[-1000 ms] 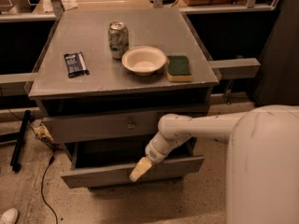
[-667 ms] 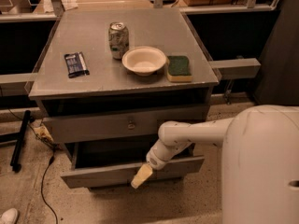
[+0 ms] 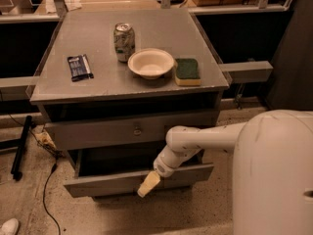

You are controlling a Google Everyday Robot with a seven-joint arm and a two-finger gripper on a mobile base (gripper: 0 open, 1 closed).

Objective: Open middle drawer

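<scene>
The middle drawer point(image 3: 98, 184) juts part-way out of the cabinet below the counter point(image 3: 93, 33), its long front running left to right, its dark cavity showing behind; the gripper point(image 3: 148, 185) lies against the middle of that front, at its top edge, and it is loose, not clamped, though how far its fingers are parted I cannot tell; the arm point(image 3: 195, 140) climbs up and right from the drawer; the opening pull, I judge, runs straight out, square to the front
</scene>
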